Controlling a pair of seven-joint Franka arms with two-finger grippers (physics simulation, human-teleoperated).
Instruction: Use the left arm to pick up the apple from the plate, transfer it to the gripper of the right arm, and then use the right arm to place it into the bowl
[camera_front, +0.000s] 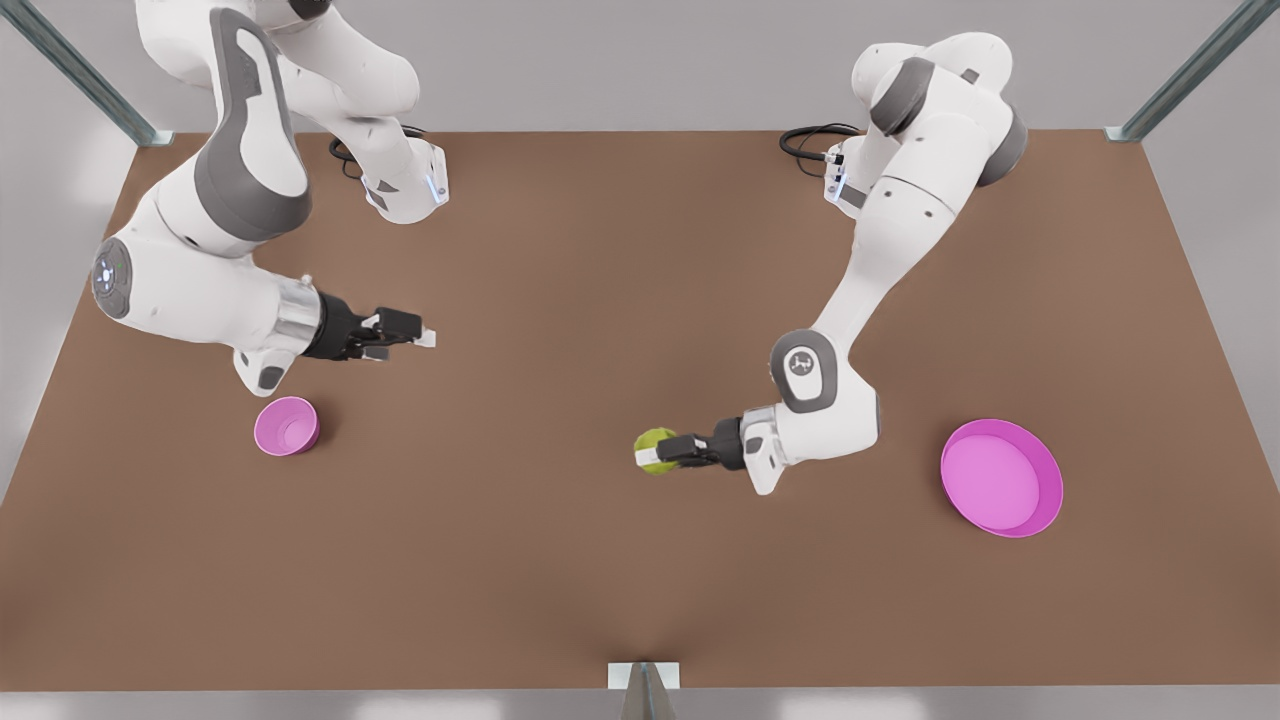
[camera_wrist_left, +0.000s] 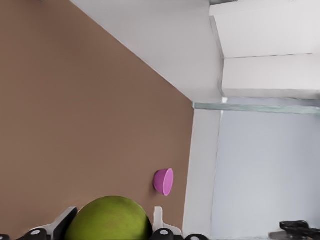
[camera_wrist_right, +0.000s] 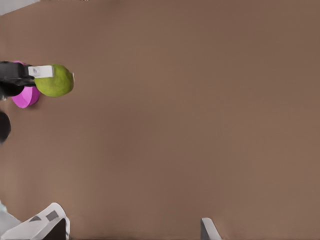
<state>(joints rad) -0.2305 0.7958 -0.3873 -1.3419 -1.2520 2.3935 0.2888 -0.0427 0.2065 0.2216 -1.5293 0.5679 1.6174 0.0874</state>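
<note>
Apple clamped in left gripper, unlabelled.

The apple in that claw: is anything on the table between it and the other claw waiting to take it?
Nothing visible. The left claw holds the apple above bare brown table; the open right claw waits across that gap, near the bowl. The plate lies beside the left arm.
</note>
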